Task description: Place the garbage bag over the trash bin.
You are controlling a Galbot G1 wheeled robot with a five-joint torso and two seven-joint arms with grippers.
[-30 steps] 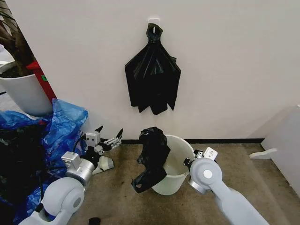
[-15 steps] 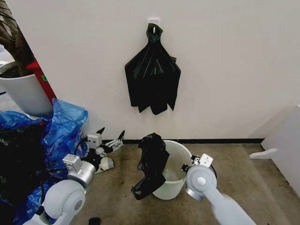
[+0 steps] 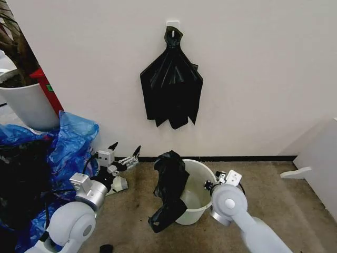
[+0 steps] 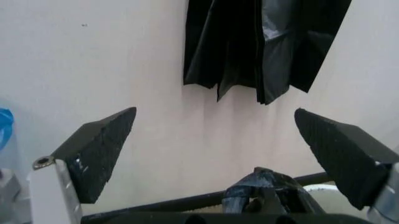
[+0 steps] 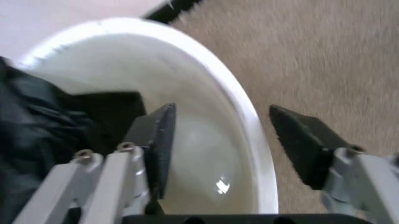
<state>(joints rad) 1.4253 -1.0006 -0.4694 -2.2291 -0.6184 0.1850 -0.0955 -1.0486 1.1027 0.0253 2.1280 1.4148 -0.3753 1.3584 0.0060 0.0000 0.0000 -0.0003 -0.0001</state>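
The trash bin point(image 3: 196, 195) has stayed about as upright over the last second, still only half-dressed: the garbage bag point(image 3: 169, 187) just hangs off its left rim, drooping to the floor. The right gripper point(image 5: 218, 140) has shifted in, jaws spread wide, straddling the right rim. The left gripper point(image 3: 125, 153) waits left of the bin, jaws released, holding nothing. Most of the rim remains bare.

Glossy black plastic garbage bag point(image 3: 169, 185), smooth cream plastic trash bin point(image 3: 198, 179).
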